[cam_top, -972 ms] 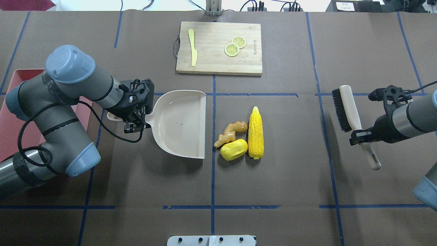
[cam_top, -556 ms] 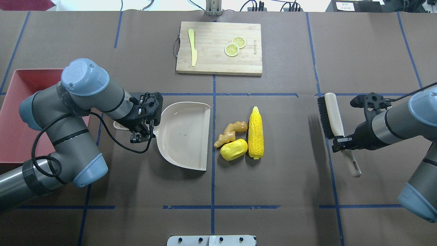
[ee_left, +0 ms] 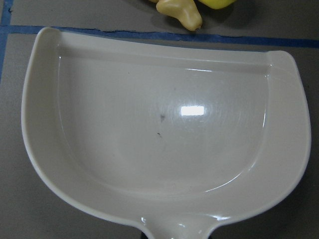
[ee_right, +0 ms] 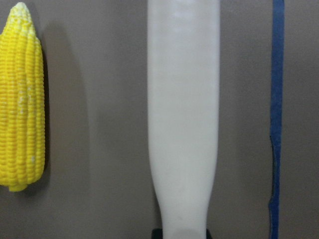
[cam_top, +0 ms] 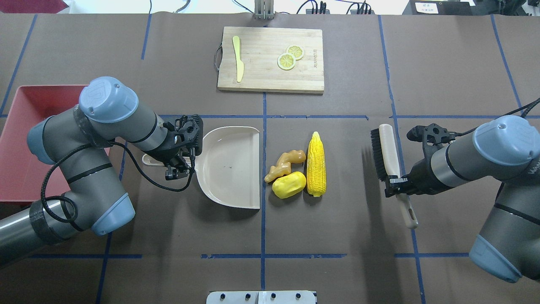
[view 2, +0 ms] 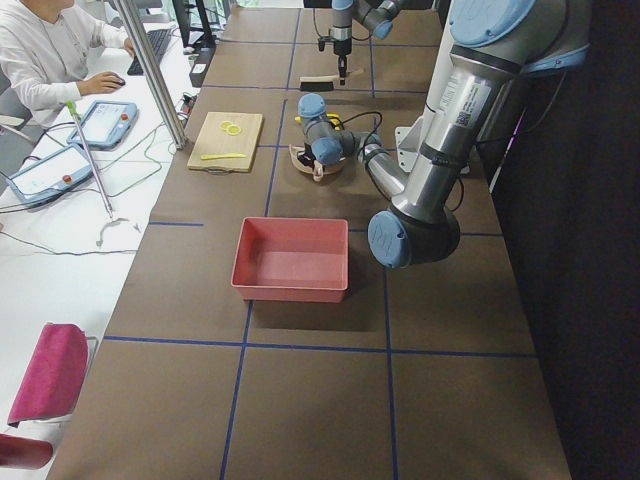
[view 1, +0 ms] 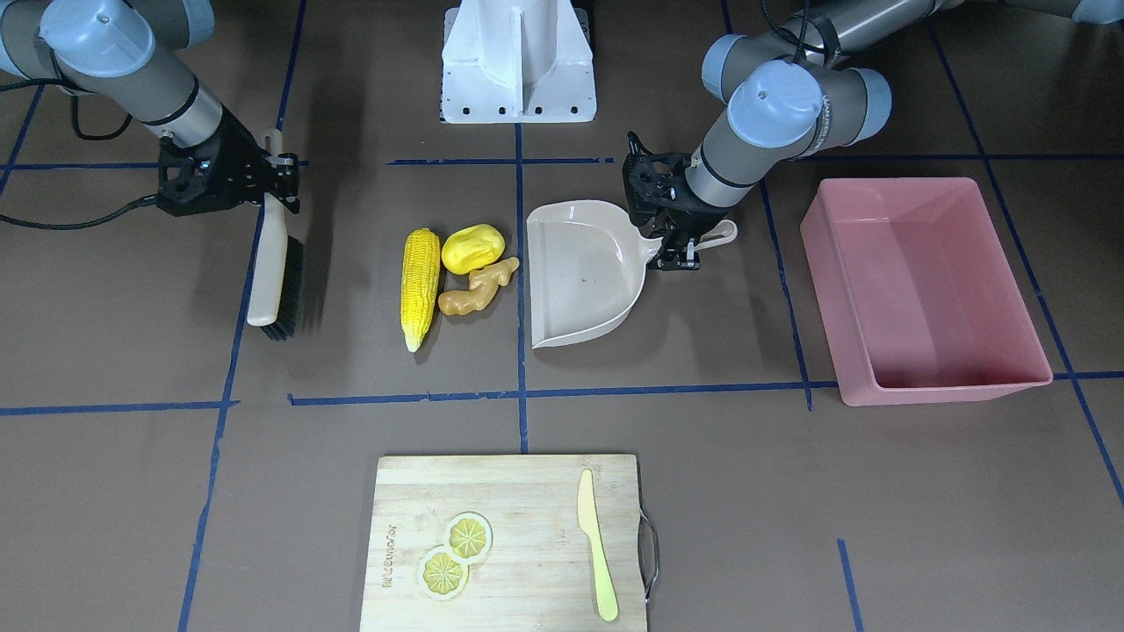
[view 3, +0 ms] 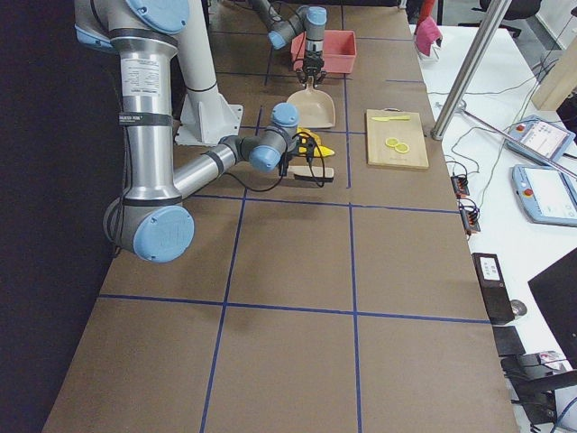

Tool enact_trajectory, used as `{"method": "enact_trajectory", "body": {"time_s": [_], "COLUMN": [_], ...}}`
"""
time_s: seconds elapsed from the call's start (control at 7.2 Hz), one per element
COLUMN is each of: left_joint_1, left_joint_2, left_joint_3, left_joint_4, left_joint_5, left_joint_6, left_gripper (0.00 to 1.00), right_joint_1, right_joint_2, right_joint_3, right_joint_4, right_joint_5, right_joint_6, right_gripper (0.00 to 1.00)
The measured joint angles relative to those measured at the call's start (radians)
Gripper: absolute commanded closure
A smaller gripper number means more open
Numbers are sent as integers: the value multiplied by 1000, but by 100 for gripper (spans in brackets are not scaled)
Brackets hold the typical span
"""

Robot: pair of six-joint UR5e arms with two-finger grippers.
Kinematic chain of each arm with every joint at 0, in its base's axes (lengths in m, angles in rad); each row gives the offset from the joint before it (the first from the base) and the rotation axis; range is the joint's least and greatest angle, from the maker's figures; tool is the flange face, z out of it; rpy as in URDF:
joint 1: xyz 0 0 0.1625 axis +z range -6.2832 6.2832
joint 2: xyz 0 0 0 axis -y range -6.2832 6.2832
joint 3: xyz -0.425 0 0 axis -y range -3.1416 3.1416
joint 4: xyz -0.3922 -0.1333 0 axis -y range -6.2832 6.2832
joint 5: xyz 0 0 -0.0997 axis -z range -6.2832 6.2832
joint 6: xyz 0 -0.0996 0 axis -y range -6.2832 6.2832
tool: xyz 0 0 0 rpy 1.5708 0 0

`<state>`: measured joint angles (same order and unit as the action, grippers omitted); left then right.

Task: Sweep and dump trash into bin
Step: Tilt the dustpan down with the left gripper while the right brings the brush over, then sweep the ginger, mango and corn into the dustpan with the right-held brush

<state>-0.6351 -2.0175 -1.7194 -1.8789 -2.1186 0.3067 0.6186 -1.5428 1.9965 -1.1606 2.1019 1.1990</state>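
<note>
Left end effector (cam_top: 174, 162): clamped on the dustpan (cam_top: 230, 166) handle.
Right end effector (cam_top: 396, 185): gripping the brush (cam_top: 387, 150) handle, bristles facing the corn.
Trash: corn (cam_top: 316, 164), yellow lump (cam_top: 289, 185) and ginger (cam_top: 284, 164) bunched just beside the dustpan's straight edge.
Open room: bare bench (cam_top: 346, 211) between corn and brush.
Bin (view 1: 948, 393): robot's left end, well apart from the trash.

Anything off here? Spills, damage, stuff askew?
Nothing serious. Only small dark specks on the dustpan floor; corn cob, yellow lump and ginger root lie bunched by its open edge, bin upright and empty.
</note>
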Motion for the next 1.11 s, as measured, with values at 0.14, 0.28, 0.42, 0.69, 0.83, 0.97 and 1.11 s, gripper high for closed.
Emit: {"method": "enact_trajectory", "body": {"time_s": [0.14,0.28,0.42,0.69,0.83,0.97,1.11], "left_joint_1": [1,1,1,2,2,2,2], "left_joint_2": [0,0,0,0,0,0,0], "left_joint_3": [0,0,0,-1,-1,-1,-1], "left_joint_4": [0,0,0,0,0,0,0], "left_joint_5": [0,1,3,5,5,5,5], "left_joint_6": [-6,-9,-10,-12,-12,-12,-13], "left_gripper": [100,100,100,100,100,100,100], "right_joint_1": [-30,-69,-107,-159,-170,-177,-181], "right_joint_2": [24,51,74,136,191,235,267], "right_joint_3": [-5,-14,-24,-50,-68,-90,-108], "right_joint_4": [-2,-5,-8,-69,-132,-167,-181], "right_joint_5": [-24,-54,-76,-98,-111,-118,-124], "right_joint_6": [39,81,113,166,179,184,185], "right_gripper": [99,100,100,100,100,100,100]}}
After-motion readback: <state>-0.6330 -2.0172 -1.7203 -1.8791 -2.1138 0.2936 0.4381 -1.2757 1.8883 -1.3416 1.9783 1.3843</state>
